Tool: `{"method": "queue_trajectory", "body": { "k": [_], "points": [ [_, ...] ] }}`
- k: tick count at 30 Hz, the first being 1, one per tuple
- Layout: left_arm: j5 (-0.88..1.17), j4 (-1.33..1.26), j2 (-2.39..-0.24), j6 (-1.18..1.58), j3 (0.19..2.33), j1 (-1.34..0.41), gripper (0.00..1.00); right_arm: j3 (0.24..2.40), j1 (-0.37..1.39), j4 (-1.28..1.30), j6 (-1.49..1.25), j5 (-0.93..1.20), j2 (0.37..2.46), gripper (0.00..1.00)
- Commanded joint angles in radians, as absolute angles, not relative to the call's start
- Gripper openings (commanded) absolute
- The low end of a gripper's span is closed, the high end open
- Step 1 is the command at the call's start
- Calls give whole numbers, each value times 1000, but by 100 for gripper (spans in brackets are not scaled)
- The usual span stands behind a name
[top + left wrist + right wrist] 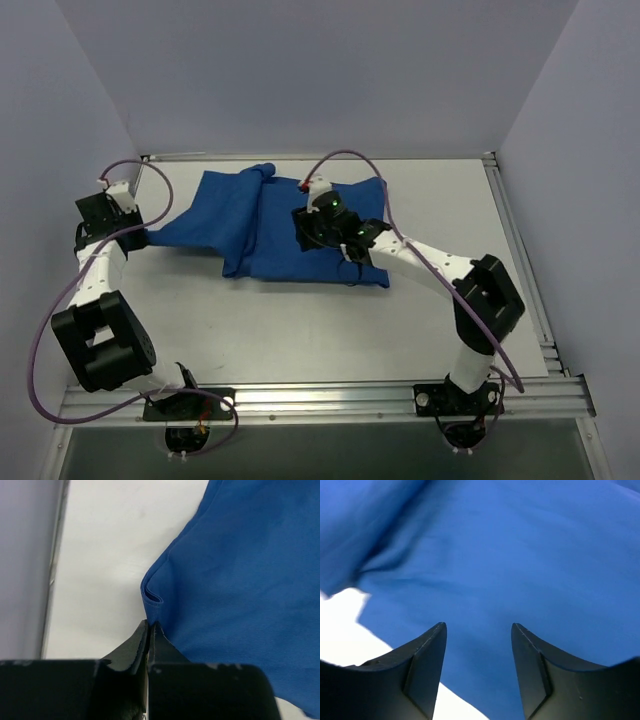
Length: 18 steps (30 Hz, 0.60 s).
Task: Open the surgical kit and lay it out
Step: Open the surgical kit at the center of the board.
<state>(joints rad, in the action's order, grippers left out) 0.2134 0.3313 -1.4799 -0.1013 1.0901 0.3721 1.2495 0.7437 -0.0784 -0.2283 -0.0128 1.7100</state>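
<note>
Two arms are on the blue cloth wrap [290,225]. It lies partly unfolded on the table [300,330], long axis left to right. Tray, gauze and instruments aren't visible, presumably inside.

The left gripper [143,237] is at the wrap's left corner, and that corner is drawn out to a point toward it. In the left wrist view its fingers [136,647] are pressed together with the doubled hem right at the tips. This reads as a pinch on the hem.

Key relation: the rest of the wrap lies to the right of those fingers, so the unfolding pull likely goes left, away from the wrap's centre. The left arm is the one placed for it.

The right gripper [316,236] sits over the wrap, right of its centre. Its fingers [427,655] are spread with nothing between them. Whether it touches the cloth can't be told.

The top and right wrist views show the fold ridge left of the wrap's centre. Only the left wrist view shows the hem at the tips. The right wrist view shows cloth and a sliver of table.
</note>
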Motion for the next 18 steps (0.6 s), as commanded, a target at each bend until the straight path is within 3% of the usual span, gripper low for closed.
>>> {"method": "queue_trajectory", "body": {
  "k": [1,8,18],
  "points": [
    [204,247,-1450,-159,1043,483,2,1376,868,-32,-109,-86,1808,51],
    [135,189,-1480,-271,971,558,2,1589,1060,81,66,-222,2028,60],
    [136,156,-1546,-296,991,594,2,1674,1135,127,138,-386,2134,60]
  ]
}}
